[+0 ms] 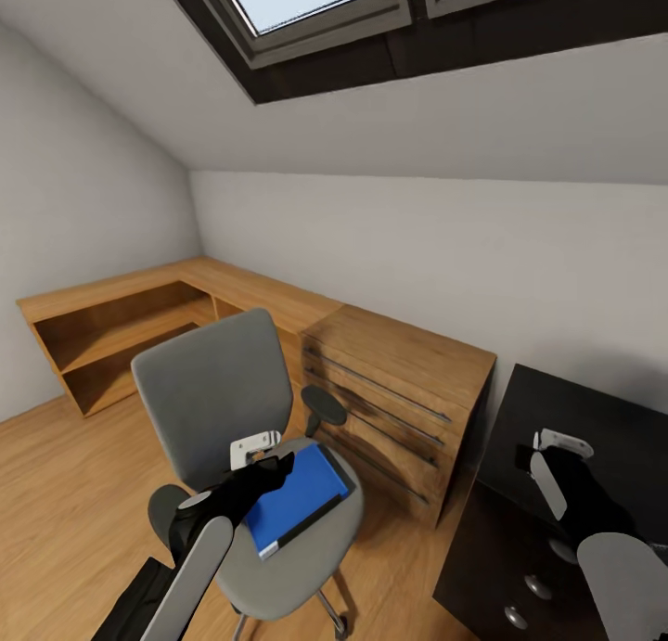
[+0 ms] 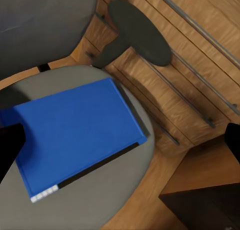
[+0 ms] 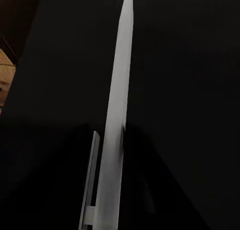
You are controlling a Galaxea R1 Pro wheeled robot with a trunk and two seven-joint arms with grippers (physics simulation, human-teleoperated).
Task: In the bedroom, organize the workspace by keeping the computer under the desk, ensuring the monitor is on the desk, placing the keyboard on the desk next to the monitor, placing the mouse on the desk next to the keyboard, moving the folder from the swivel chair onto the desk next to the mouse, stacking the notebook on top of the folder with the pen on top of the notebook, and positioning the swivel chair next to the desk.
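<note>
Sloped-ceiling bedroom with wood floor: flat bright blue folder [image 1: 299, 495] lies on the grey-upholstered swivel chair [image 1: 215, 391] seat, long axis running toward the light wood drawer cabinet [image 1: 399, 400]. Left gripper [image 1: 263, 463], jaws wide, hovers at its near edge; right gripper [image 1: 549, 460], state unclear, holds a pale slab over the black counter [image 1: 612, 418].

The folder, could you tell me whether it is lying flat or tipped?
Flat: the folder lies closed on the swivel chair seat, its whole blue cover resting level.
</note>
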